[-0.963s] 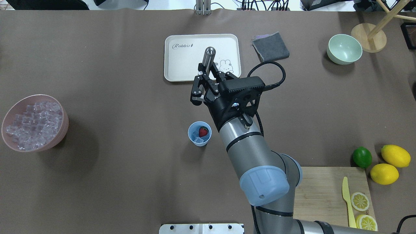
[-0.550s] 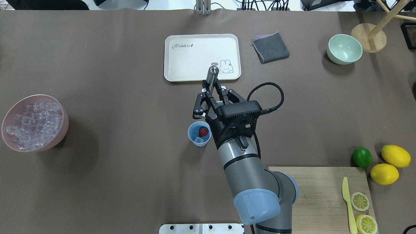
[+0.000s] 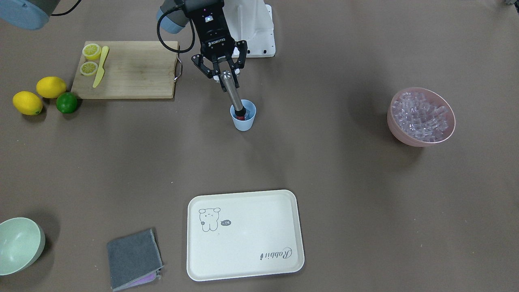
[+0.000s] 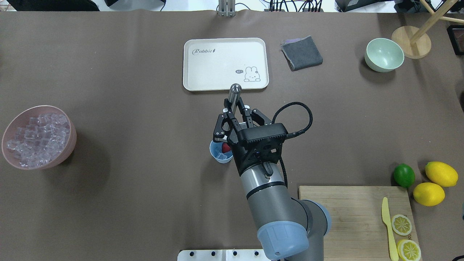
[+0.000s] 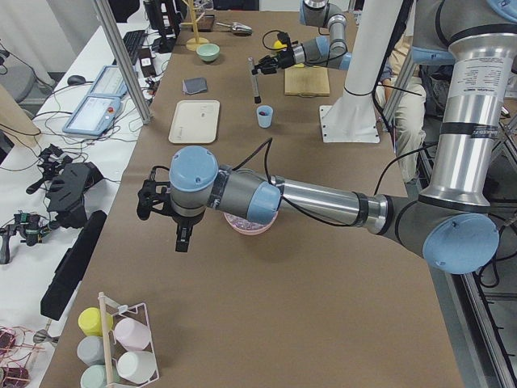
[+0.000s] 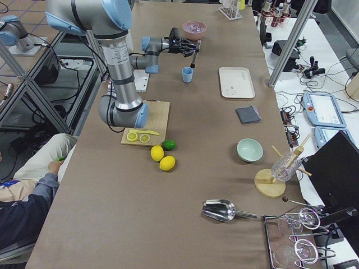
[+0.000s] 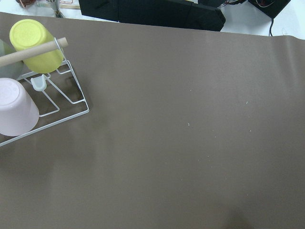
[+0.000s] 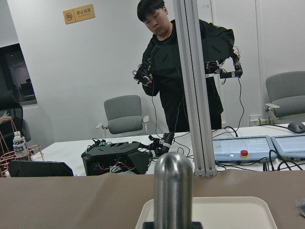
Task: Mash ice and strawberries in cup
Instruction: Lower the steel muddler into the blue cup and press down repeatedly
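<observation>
The right claw (image 3: 224,73) is clamped on the upper end of a steel muddler (image 3: 233,94). The rod slants down from it, and its lower end hangs above the light blue cup (image 3: 244,121). The cup stands upright near the middle of the table, on the robot's side of the cream rabbit tray (image 4: 203,78). Looking down from above, the strawberry (image 4: 226,147) shows red at the far side of the cup, with a clear ice cube (image 4: 222,156) just beside it on the near side. Well off to the left sits the pink bowl (image 4: 73,136), heaped with more cubes. The left claw (image 5: 148,200) hangs over bare table out beyond that bowl, and it is open.
</observation>
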You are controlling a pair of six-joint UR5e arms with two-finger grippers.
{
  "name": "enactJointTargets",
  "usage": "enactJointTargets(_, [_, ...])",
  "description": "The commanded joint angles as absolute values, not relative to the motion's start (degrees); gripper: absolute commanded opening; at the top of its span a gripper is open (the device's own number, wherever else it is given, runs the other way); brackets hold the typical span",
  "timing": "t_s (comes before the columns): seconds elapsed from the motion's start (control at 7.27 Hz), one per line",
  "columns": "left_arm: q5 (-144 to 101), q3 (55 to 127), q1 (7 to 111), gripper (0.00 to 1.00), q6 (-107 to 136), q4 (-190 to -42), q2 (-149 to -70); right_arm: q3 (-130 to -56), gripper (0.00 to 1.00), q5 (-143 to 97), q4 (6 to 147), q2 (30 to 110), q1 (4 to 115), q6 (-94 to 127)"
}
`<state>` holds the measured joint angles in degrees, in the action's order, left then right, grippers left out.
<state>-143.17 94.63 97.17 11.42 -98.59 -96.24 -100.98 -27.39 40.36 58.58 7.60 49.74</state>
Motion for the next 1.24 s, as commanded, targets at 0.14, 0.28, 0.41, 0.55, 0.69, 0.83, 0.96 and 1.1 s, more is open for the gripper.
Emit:
enactJointTargets(0.14, [-143.2,94.6,97.1,0.98,11.4,-98.7,-95.7,-99.1,0.0,-26.5,40.3,58.6,6.4,49.8])
enactJointTargets(0.28, [-143.2,94.7,97.1,0.98,11.5,-99.6,-95.2,-98.7,0.0,-26.5,40.3,58.5,6.0,49.8])
enactJointTargets(0.41, [-143.2,94.7,97.2,0.98,11.6,-100.6,-94.6,-98.5,0.0,-26.5,40.3,58.5,5.5,49.8])
enactJointTargets(0.55, [-143.2,94.7,97.2,0.98,11.9,-100.8,-94.3,-98.2,0.0,-26.5,40.3,58.4,4.8,49.9])
enactJointTargets(0.69, [-143.2,94.8,97.2,0.98,12.0,-100.8,-94.1,-97.5,0.0,-26.1,40.3,58.3,4.7,50.1])
enactJointTargets(0.83, [-143.2,94.7,97.3,0.98,12.0,-100.8,-94.1,-96.9,0.0,-26.1,40.3,58.2,4.7,50.1])
enactJointTargets(0.96, [-143.2,94.7,97.3,0.98,12.0,-100.8,-94.1,-96.4,0.0,-26.1,40.1,57.9,4.7,50.1])
enactJointTargets(1.1, [-143.2,94.7,97.3,0.98,12.0,-100.8,-94.1,-95.8,0.0,-26.1,40.0,58.0,4.7,50.1])
